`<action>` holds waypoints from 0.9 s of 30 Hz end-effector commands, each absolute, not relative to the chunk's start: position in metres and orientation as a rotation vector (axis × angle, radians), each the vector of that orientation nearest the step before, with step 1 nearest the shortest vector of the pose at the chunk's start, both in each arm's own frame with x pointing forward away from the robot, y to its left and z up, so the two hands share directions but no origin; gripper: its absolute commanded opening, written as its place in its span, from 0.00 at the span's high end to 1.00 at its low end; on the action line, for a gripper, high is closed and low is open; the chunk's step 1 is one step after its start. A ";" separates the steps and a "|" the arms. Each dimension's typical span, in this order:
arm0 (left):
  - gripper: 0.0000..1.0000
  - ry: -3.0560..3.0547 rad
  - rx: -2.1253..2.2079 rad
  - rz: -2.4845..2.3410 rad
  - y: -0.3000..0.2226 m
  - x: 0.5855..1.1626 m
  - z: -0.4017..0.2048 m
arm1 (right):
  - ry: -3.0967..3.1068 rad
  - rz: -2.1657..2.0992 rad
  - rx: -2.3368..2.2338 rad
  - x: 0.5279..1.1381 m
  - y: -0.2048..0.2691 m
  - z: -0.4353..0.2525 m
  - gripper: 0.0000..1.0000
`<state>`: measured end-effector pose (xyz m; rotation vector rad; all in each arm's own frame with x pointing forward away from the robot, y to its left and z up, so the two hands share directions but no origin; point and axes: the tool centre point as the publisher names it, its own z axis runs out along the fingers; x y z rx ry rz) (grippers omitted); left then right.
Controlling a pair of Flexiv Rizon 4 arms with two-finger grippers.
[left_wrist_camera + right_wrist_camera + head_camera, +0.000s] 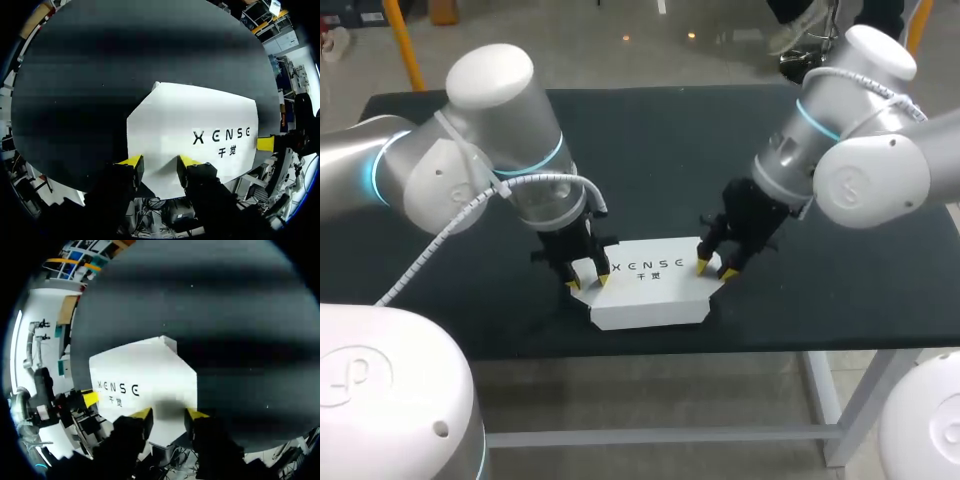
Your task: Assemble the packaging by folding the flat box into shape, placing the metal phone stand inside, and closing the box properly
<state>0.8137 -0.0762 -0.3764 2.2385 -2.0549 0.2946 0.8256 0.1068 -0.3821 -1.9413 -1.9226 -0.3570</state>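
Box [650, 290]: white, lying on the black table [650, 150], near its front edge.
Left gripper [589, 281]: fingers apart, tips down at box's left end.
Right gripper [715, 269]: fingers apart, tips at right end.

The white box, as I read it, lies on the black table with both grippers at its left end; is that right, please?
Not quite. The white box does lie on the black table, but the grippers are at opposite ends: the left gripper at its left end and the right gripper at its right end. The head view shows this.
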 end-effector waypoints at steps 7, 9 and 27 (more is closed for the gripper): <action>0.60 -2.044 2.248 0.288 -0.080 0.816 -0.388 | -1.908 -0.377 -1.954 0.829 0.107 -0.385 0.51; 0.60 -2.044 2.248 0.288 -0.080 0.816 -0.388 | -1.908 -0.377 -1.954 0.829 0.107 -0.385 0.51; 0.73 -2.044 2.248 0.288 -0.080 0.816 -0.388 | -1.908 -0.377 -1.954 0.829 0.107 -0.385 0.51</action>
